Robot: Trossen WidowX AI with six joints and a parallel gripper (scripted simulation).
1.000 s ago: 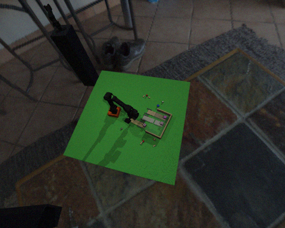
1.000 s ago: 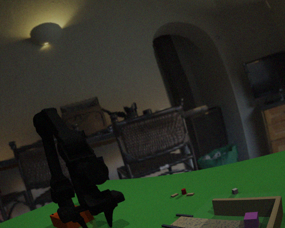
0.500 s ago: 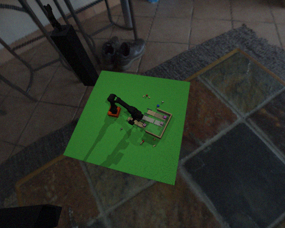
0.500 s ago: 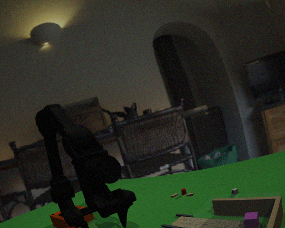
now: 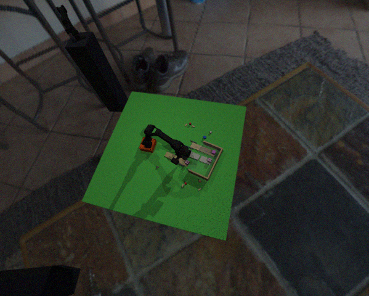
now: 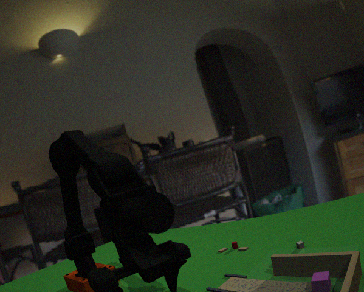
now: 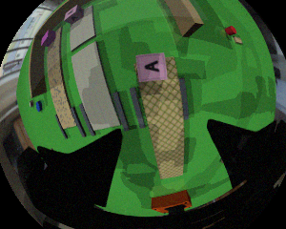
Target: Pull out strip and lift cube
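A cross-hatched tan strip (image 5: 169, 155) (image 7: 167, 119) lies in one piece, pulled toward the arm's base. A pink cube marked A (image 5: 186, 162) (image 7: 152, 67) sits on its far end, between or just past two dark guide rails. My gripper (image 5: 182, 159) (image 7: 166, 129) is open and empty above the strip, nearer the base than the cube. A grey strip (image 7: 92, 86) is split by a gap, with another marked cube (image 5: 209, 160) (image 7: 73, 14) on its far piece. A speckled strip (image 5: 196, 147) (image 6: 241, 283) (image 7: 60, 97) has a plain magenta cube (image 5: 213, 152) (image 6: 321, 281) (image 7: 48, 38) at its far end.
A wooden wall (image 5: 198, 174) (image 6: 304, 265) (image 7: 183, 16) stands around the far side of the strips. Dark guide rails (image 7: 137, 107) flank the strips. A blue piece (image 5: 204, 137) (image 7: 38, 106), red pieces (image 5: 190, 123) (image 6: 234, 245) (image 7: 230, 31) and small tan blocks lie outside the wall.
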